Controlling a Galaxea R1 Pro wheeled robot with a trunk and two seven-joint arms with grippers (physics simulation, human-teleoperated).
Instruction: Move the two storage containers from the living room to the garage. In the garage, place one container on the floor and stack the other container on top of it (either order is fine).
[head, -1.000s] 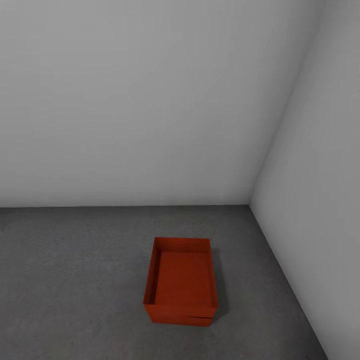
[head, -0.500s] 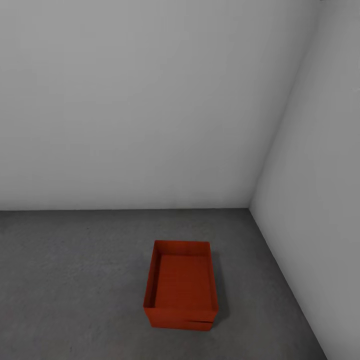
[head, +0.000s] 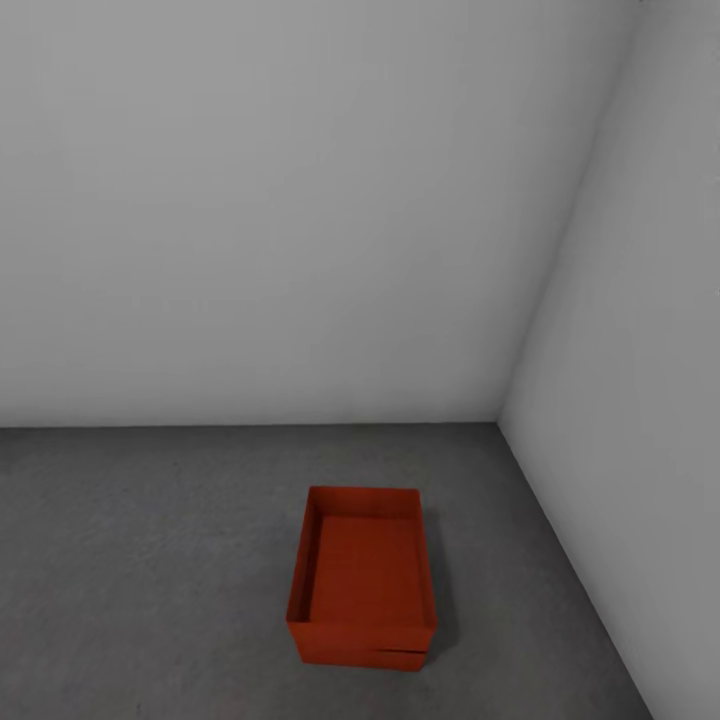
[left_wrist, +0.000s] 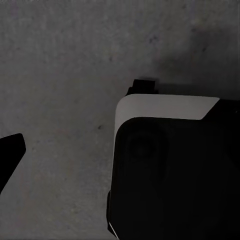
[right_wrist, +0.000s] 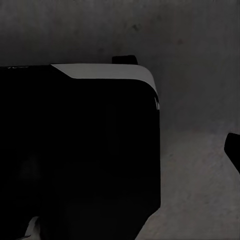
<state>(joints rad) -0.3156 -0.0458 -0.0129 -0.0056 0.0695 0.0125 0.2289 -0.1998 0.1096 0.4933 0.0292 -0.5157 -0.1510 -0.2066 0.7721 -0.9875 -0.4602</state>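
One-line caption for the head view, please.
Two red-orange storage containers stacked on the grey concrete floor near the corner of two plain white walls.

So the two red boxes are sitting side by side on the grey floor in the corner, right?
Not quite. The two red boxes are stacked, one on top of the other, not side by side. The head view shows a seam low on the front face, with the lower box peeking out beneath the upper one. The rest is right: they sit on the grey floor near the corner of the white walls.
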